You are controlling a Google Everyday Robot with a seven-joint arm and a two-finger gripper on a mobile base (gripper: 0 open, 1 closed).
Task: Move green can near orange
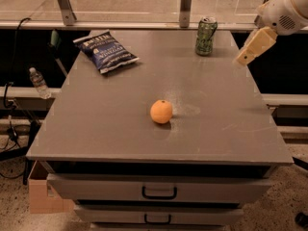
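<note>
The green can (pixel 206 36) stands upright at the far right of the grey table (pixel 110 129), close to its back edge. The orange (pixel 161 111) sits near the middle of the table, well in front of and left of the can. My gripper (pixel 246 56) hangs in the air at the table's right edge, to the right of the can and slightly nearer the camera, apart from it. The white arm behind the gripper runs out of view at the top right.
A dark blue chip bag (pixel 105 51) lies at the table's back left. A metal rail with posts (pixel 184 6) runs behind the table. Drawers (pixel 159 191) sit under the tabletop. A water bottle (pixel 38 83) and a cardboard box (pixel 41 194) are off the left side.
</note>
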